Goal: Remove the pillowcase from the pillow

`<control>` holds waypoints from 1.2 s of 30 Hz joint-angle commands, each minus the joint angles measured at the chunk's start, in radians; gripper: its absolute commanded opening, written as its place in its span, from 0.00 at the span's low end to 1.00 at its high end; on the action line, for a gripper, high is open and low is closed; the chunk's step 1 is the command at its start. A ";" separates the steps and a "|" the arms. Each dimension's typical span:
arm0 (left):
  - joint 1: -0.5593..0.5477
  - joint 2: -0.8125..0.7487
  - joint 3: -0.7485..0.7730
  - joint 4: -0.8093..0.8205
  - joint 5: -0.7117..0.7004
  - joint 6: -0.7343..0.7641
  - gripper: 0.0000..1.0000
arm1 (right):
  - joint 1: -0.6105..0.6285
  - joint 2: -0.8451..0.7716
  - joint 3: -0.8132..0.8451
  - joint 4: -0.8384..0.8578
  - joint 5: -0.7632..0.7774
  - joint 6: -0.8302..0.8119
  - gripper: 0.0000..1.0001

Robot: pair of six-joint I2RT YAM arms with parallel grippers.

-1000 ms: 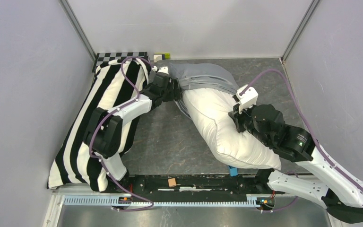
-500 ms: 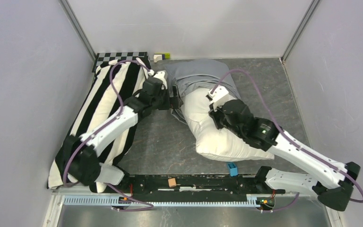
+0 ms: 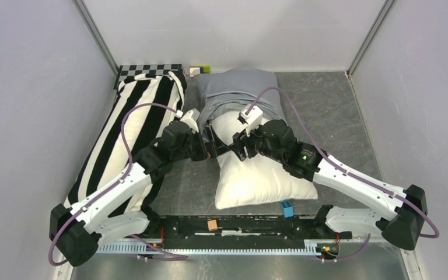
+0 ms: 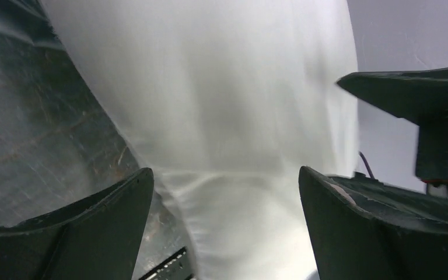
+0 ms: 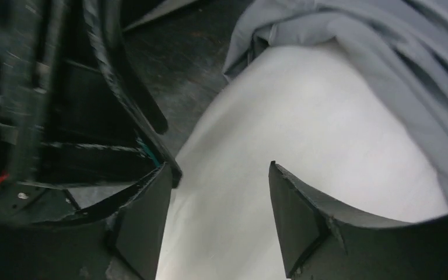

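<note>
pillow (image 3: pixel 256 181) swung left, pillowcase (image 3: pixel 239 87) (wrinkled) covering its far end

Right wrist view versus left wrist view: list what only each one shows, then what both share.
Only the right wrist view shows how the pillowcase is bunched over one end of the pillow. Only the left wrist view shows the pale wall. Both show the white pillow, the pillowcase, the dark table, and their own open fingers straddling the pillow: the left gripper and the right gripper.
</note>
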 commanded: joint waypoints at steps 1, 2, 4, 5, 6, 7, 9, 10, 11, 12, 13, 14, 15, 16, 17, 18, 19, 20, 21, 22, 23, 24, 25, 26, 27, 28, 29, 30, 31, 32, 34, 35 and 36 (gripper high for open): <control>-0.020 -0.039 -0.047 0.095 -0.057 -0.206 1.00 | 0.004 -0.042 0.013 0.109 -0.091 0.022 0.71; -0.022 -0.045 -0.045 0.093 -0.060 -0.214 1.00 | 0.004 -0.061 0.012 0.086 -0.051 0.017 0.74; -0.048 -0.069 -0.038 0.092 -0.088 -0.213 1.00 | 0.004 -0.104 0.007 0.043 0.019 0.004 0.80; -0.081 -0.082 -0.032 0.086 -0.126 -0.198 1.00 | 0.004 -0.126 0.003 0.025 0.057 -0.007 0.82; -0.118 -0.090 -0.013 0.056 -0.163 -0.179 1.00 | 0.002 -0.150 -0.003 0.001 0.091 -0.021 0.87; -0.152 -0.084 0.013 0.012 -0.232 -0.154 1.00 | 0.003 -0.170 -0.005 -0.017 0.129 -0.040 0.90; -0.236 -0.047 0.104 -0.144 -0.356 -0.117 1.00 | 0.003 -0.197 -0.007 -0.068 0.215 -0.080 0.94; -0.274 -0.027 0.140 -0.206 -0.424 -0.105 1.00 | 0.003 -0.210 -0.008 -0.088 0.269 -0.101 0.97; -0.320 -0.005 0.172 -0.261 -0.481 -0.103 1.00 | 0.003 -0.217 -0.012 -0.107 0.324 -0.124 0.98; -0.357 0.010 0.192 -0.300 -0.518 -0.112 1.00 | 0.004 -0.224 -0.018 -0.121 0.378 -0.138 0.98; -0.398 0.025 0.203 -0.316 -0.545 -0.122 1.00 | 0.003 -0.229 -0.027 -0.130 0.430 -0.174 0.98; -0.431 0.036 0.203 -0.318 -0.557 -0.139 1.00 | 0.002 -0.230 -0.035 -0.145 0.477 -0.184 0.98; -0.454 0.046 0.198 -0.316 -0.567 -0.165 1.00 | 0.003 -0.228 -0.040 -0.158 0.540 -0.185 0.98; -0.479 0.059 0.187 -0.304 -0.574 -0.183 1.00 | 0.002 -0.225 -0.049 -0.162 0.590 -0.187 0.98; -0.492 0.072 0.175 -0.285 -0.573 -0.197 1.00 | 0.002 -0.223 -0.057 -0.162 0.622 -0.193 0.98; -0.500 0.089 0.159 -0.273 -0.572 -0.210 1.00 | 0.002 -0.224 -0.068 -0.159 0.658 -0.194 0.98; -0.505 0.107 0.147 -0.263 -0.571 -0.222 1.00 | -0.001 -0.224 -0.083 -0.149 0.690 -0.193 0.98; -0.507 0.120 0.138 -0.251 -0.566 -0.226 1.00 | -0.007 -0.229 -0.097 -0.138 0.699 -0.197 0.98; -0.508 0.136 0.132 -0.243 -0.564 -0.226 1.00 | -0.015 -0.230 -0.113 -0.121 0.695 -0.208 0.98; -0.508 0.150 0.129 -0.241 -0.571 -0.226 1.00 | -0.024 -0.232 -0.127 -0.102 0.687 -0.217 0.98; -0.508 0.163 0.124 -0.238 -0.584 -0.224 1.00 | -0.036 -0.231 -0.142 -0.085 0.677 -0.226 0.98; -0.506 0.172 0.117 -0.227 -0.593 -0.218 1.00 | -0.045 -0.227 -0.155 -0.066 0.664 -0.235 0.98; -0.499 0.179 0.103 -0.206 -0.589 -0.213 1.00 | -0.055 -0.218 -0.163 -0.050 0.649 -0.246 0.98; -0.476 0.181 0.080 -0.178 -0.562 -0.207 1.00 | -0.062 -0.206 -0.162 -0.043 0.645 -0.251 0.98; -0.453 0.174 0.057 -0.142 -0.528 -0.197 0.98 | -0.066 -0.186 -0.157 -0.041 0.658 -0.252 0.98; -0.425 0.163 0.022 -0.098 -0.490 -0.182 0.91 | -0.065 -0.167 -0.147 -0.045 0.682 -0.254 0.98; -0.400 0.143 -0.010 -0.037 -0.441 -0.165 0.81 | -0.065 -0.144 -0.134 -0.054 0.701 -0.254 0.98; -0.366 0.124 -0.047 0.006 -0.400 -0.160 0.67 | -0.065 -0.120 -0.116 -0.064 0.715 -0.252 0.98; -0.342 0.097 -0.079 0.032 -0.378 -0.161 0.56 | -0.065 -0.105 -0.105 -0.069 0.718 -0.252 0.98; -0.317 0.075 -0.102 0.056 -0.359 -0.152 0.39 | -0.064 -0.091 -0.099 -0.064 0.716 -0.257 0.98; -0.291 0.023 -0.122 0.043 -0.357 -0.119 0.15 | -0.064 -0.073 -0.104 -0.025 0.715 -0.279 0.98; -0.278 0.002 -0.114 0.004 -0.369 -0.107 0.09 | -0.064 -0.066 -0.106 0.001 0.715 -0.293 0.98; -0.268 -0.020 -0.100 -0.036 -0.385 -0.092 0.06 | -0.065 -0.054 -0.107 0.022 0.717 -0.304 0.98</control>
